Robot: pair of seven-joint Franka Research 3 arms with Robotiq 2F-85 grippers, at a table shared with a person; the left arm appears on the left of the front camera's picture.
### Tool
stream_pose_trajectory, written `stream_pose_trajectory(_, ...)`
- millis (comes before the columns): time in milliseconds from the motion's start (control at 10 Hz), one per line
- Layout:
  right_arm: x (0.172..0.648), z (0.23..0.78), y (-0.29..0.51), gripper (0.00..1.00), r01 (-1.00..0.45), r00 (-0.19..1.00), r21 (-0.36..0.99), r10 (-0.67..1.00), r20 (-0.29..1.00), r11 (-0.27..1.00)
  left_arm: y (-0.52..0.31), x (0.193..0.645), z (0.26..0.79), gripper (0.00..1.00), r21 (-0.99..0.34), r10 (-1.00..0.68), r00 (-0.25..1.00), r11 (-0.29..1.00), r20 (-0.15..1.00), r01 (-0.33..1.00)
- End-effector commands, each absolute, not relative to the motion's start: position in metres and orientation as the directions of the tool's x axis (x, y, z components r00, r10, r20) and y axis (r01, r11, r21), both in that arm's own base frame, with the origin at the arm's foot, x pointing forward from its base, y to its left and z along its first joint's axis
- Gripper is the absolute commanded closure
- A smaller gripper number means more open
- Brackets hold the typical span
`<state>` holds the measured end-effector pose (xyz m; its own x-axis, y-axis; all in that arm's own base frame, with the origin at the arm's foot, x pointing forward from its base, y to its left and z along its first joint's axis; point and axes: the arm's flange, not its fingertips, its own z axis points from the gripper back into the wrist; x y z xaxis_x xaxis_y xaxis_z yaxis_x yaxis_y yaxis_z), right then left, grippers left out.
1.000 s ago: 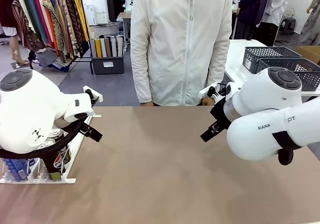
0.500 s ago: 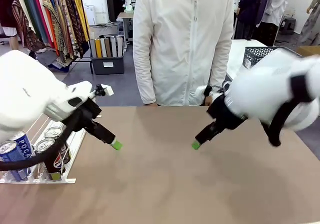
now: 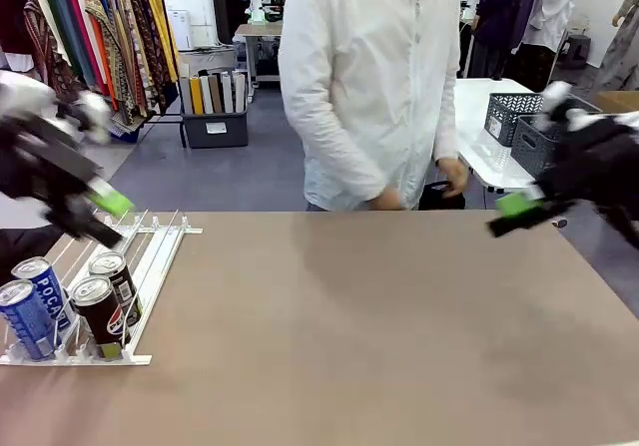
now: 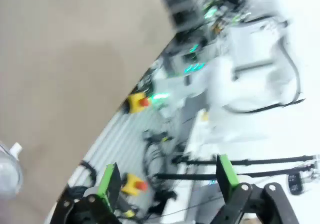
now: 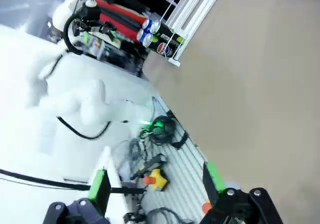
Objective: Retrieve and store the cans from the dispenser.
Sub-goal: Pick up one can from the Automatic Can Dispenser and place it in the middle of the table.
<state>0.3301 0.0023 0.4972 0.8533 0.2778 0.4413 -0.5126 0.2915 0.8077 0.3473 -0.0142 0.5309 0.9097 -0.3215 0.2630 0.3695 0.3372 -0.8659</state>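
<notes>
Though all are silver-topped, two cans (image 3: 28, 321) are blue, two dark.

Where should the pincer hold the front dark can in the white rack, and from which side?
Probably from above, across its upper side wall. The dark can stands upright, a second dark can behind it, a blue can beside it, rack rails along its foot.

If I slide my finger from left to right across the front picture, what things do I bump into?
blue cans → dark cans → person in a white shirt → right gripper
</notes>
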Motion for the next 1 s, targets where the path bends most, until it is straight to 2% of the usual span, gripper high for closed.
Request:
stream_pose_trajectory(0, 0.329, 0.474, -0.059, 0.0, -0.413, 0.911, 0.858, 0.126, 0.393, 0.306, 0.074, 0.341, 0.517, 0.0, -0.94, -0.023, 0.963, 0.215, 0.267, 0.266)
stream_pose_trajectory(300, 0.304, 0.444, -0.158, 0.0, -0.29, 0.914, 0.917, -0.205, 0.35, 0.273, 0.18, 0.284, 0.473, 0.0, -0.973, 0.293, 0.932, 0.142, 0.215, 0.18)
stream_pose_trajectory(500, 0.304, 0.431, -0.173, 0.0, -0.254, 0.906, 0.927, -0.268, 0.327, 0.275, 0.212, 0.247, 0.459, 0.0, -0.977, 0.457, 0.864, 0.121, 0.21, 0.174)
stream_pose_trajectory(600, 0.313, 0.427, -0.167, 0.0, -0.242, 0.904, 0.926, -0.279, 0.324, 0.292, 0.213, 0.244, 0.458, 0.0, -0.974, 0.498, 0.84, 0.174, 0.214, 0.145)
stream_pose_trajectory(700, 0.322, 0.426, -0.154, 0.0, -0.202, 0.873, 0.878, -0.326, 0.362, 0.434, 0.221, 0.251, 0.456, 0.0, -0.981, 0.403, 0.898, 0.144, 0.175, 0.126)
stream_pose_trajectory(800, 0.298, 0.428, -0.185, 0.0, -0.207, 0.915, 0.936, -0.283, 0.289, 0.285, 0.221, 0.251, 0.456, 0.0, -0.981, 0.403, 0.898, 0.144, 0.175, 0.126)
stream_pose_trajectory(900, 0.298, 0.428, -0.185, 0.0, -0.207, 0.915, 0.936, -0.283, 0.289, 0.285, 0.221, 0.251, 0.456, 0.0, -0.981, 0.403, 0.898, 0.144, 0.175, 0.126)
